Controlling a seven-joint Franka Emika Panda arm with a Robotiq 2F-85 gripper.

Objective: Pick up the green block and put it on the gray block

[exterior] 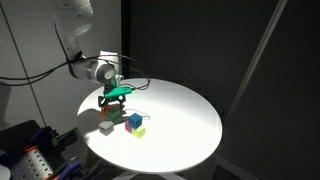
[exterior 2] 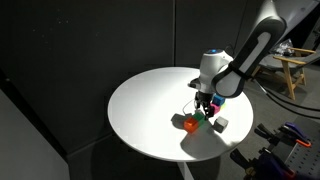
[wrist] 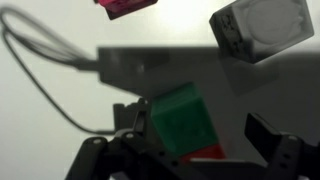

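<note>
Green block (wrist: pixel 183 122) fills the middle of the wrist view, standing between the two fingers (wrist: pixel 262 138) of the claw (wrist: pixel 195 120). The jaws are spread wide and grip nothing. At the block's 3 o'clock a clear gap of table separates it from the finger. At 9 o'clock the other finger stands close against it, and contact there cannot be told. A red block (wrist: pixel 205 153) peeks out at the green block's 5 o'clock, touching or partly under its lower edge. I cannot tell which.

The gray block (wrist: pixel 258 30) lies at 1 o'clock from the green block, well apart and tilted in the frame, with one pale face toward the camera. A magenta block (wrist: pixel 125 7) is cut off by the frame edge at 11 o'clock. The thin shadow of a cable (wrist: pixel 40 60) loops over the white table (wrist: pixel 40 120) at 9 to 10 o'clock.

In an exterior view the claw (exterior 2: pixel 205 106) points down over the cluster. The green block (exterior 2: pixel 199 117) is just under it, the red block (exterior 2: pixel 189 124) just beside it at 8 o'clock, and the gray block (exterior 2: pixel 221 122) near at 3 o'clock, apart from both.

In an exterior view the claw (exterior: pixel 114 98) hangs over the round table (exterior: pixel 190 110), with the gray block (exterior: pixel 106 127) at its 6 o'clock and a lime block (exterior: pixel 138 131) at 4 o'clock.
</note>
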